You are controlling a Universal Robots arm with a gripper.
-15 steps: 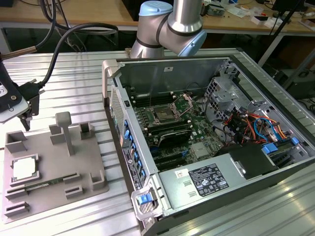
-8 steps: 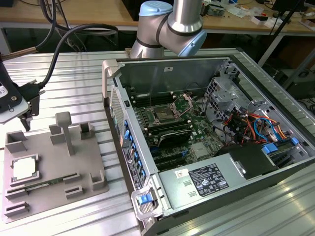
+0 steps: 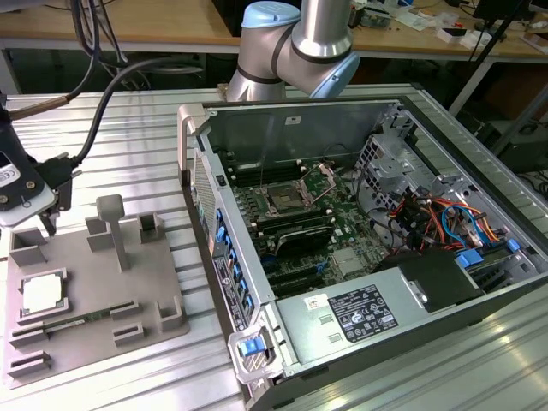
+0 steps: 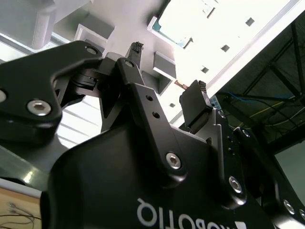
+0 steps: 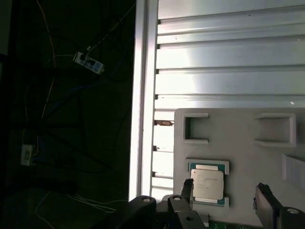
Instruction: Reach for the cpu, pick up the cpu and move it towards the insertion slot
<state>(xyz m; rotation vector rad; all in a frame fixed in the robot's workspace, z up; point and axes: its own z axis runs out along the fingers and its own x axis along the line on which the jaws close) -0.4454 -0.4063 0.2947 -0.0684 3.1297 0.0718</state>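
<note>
The cpu [image 3: 42, 294] is a small silvery square lying flat in a recess of the grey fixture plate [image 3: 86, 282] at the exterior view's left. My gripper [image 3: 38, 224] hangs just above the plate's far corner, a little beyond the cpu, and it is open. In the first wrist view the cpu [image 5: 207, 183] lies below my gripper [image 5: 225, 196], close to one of the fingertips [image 5: 187, 190]. In the second wrist view the gripper [image 4: 167, 71] holds nothing between its black fingers [image 4: 136, 50]. The insertion slot [image 3: 282, 202], a dark socket with a metal frame, sits on the motherboard inside the open computer case.
The open computer case [image 3: 360, 257] lies on the slatted metal table [image 3: 128, 145], with its near wall between the fixture and the socket. Upright grey posts [image 3: 111, 227] and holders stand on the fixture. A thin green memory stick [image 3: 73, 324] rests beside the cpu. The table edge [image 5: 143, 95] runs close to the fixture.
</note>
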